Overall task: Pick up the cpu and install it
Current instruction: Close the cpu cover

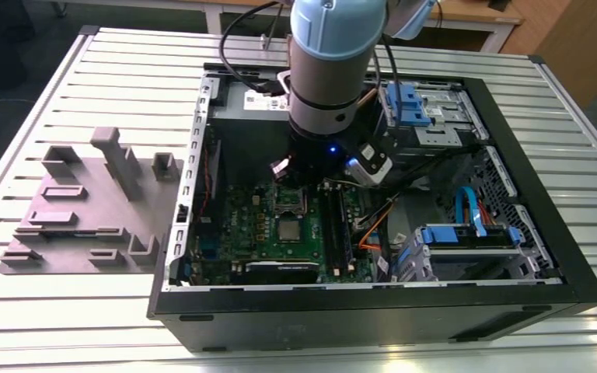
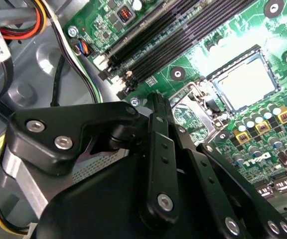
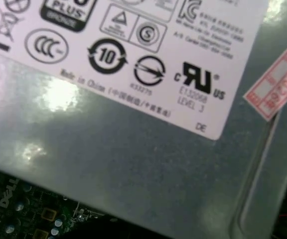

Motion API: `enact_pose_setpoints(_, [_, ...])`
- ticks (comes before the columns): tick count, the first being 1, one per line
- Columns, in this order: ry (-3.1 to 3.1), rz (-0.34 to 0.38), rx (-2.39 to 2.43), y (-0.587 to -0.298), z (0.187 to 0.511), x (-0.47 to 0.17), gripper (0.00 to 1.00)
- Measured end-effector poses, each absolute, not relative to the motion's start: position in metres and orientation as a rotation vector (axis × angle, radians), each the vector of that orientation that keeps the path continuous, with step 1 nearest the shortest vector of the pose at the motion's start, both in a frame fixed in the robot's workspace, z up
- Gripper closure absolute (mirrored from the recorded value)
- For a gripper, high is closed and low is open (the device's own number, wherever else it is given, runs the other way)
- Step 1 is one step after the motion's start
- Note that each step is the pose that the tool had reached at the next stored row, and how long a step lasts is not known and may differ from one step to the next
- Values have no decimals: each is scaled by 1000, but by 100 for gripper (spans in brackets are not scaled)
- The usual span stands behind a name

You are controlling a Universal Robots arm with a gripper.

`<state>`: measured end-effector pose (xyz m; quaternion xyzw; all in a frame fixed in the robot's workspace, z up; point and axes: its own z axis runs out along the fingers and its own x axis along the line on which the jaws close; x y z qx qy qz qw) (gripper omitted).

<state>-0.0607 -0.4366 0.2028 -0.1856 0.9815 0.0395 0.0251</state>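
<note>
The cpu [image 1: 289, 230] is a small silvery square lying flat on the green motherboard [image 1: 246, 225] inside the open computer case. In the second wrist view the cpu [image 2: 243, 82] sits bright inside a black socket border, with the hinged metal socket frame [image 2: 193, 107] raised beside it. My gripper [image 1: 296, 177] hangs under the arm's wrist, above the socket frame [image 1: 291, 200] and just beyond the cpu. Its black linkage arms [image 2: 163, 164] fill the foreground of the second wrist view, and its tips are hidden.
The grey power-supply box [image 3: 133, 149] with a white label is close in the first wrist view. Long black memory slots [image 2: 183, 35] run beside the socket. Blue-clipped drive bays [image 1: 469, 237] and orange cables [image 1: 376, 229] crowd the exterior view's right. A grey fixture [image 1: 91, 202] stands outside the case.
</note>
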Motion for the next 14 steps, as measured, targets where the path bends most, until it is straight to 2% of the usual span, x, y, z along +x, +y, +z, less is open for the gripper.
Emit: enact_pose_setpoints(14, [3035, 122, -564, -436, 201, -59, 90])
